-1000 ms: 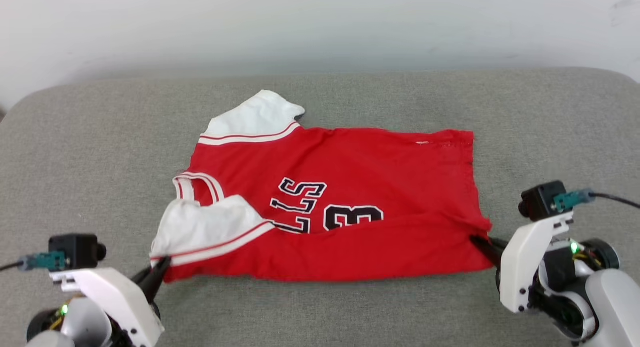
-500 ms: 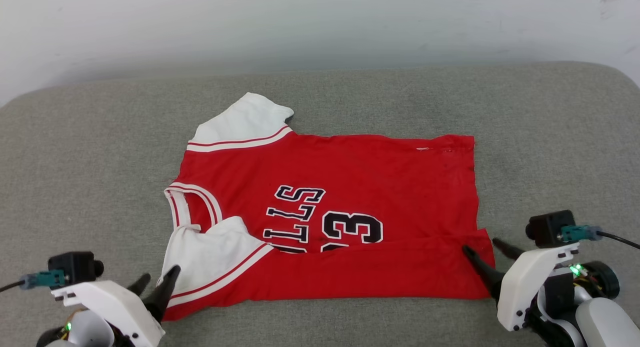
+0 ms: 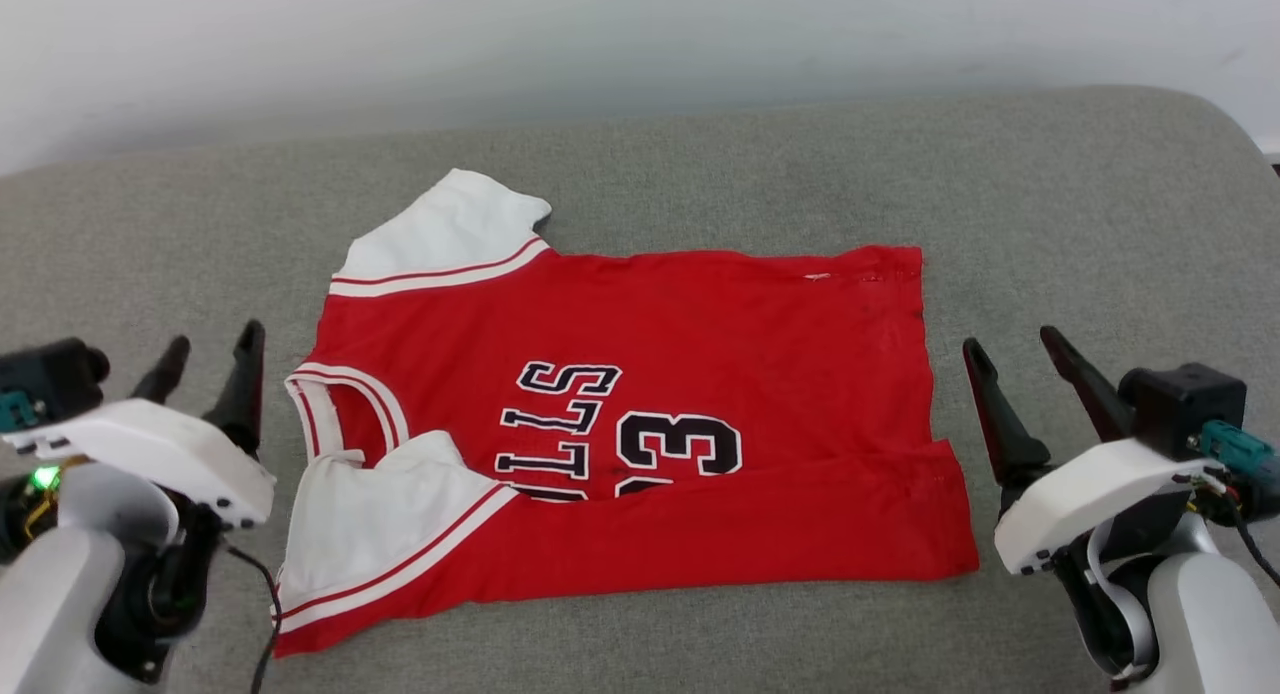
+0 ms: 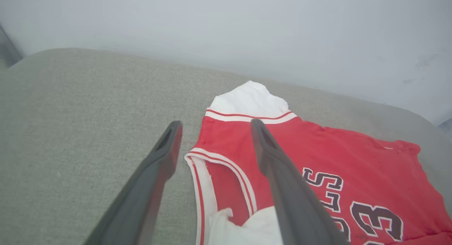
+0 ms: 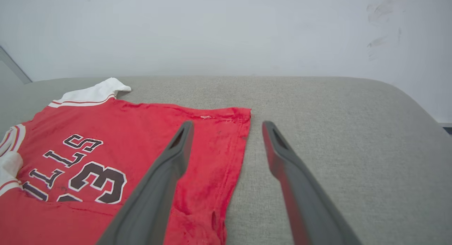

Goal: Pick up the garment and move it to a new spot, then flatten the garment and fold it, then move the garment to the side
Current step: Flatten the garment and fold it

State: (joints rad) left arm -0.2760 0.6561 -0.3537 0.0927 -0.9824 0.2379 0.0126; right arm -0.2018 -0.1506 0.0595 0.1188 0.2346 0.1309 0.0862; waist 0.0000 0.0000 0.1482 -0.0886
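Observation:
The garment (image 3: 700,354) lies flat on the grey cushion, collar to the left and hem to the right. Its near long edge is folded up over the lower part of the black lettering, and one white sleeve (image 3: 370,514) lies on that fold. My left gripper (image 3: 217,334) hovers open just left of the collar, holding nothing. In the left wrist view the left gripper (image 4: 215,123) points over the neckline of the garment (image 4: 335,156). My right gripper (image 3: 1007,338) stands open just right of the hem. In the right wrist view the right gripper (image 5: 227,123) straddles the hem edge of the garment (image 5: 141,132).
The grey fabric cushion (image 3: 1050,204) spreads well beyond the garment on every side, with rounded corners at the back. A pale wall (image 3: 600,34) rises directly behind it.
Both grippers have opened and let go of the garment's near corners, then lifted and drawn outward. The near edge stays folded over the lettering. The head camera has shifted.

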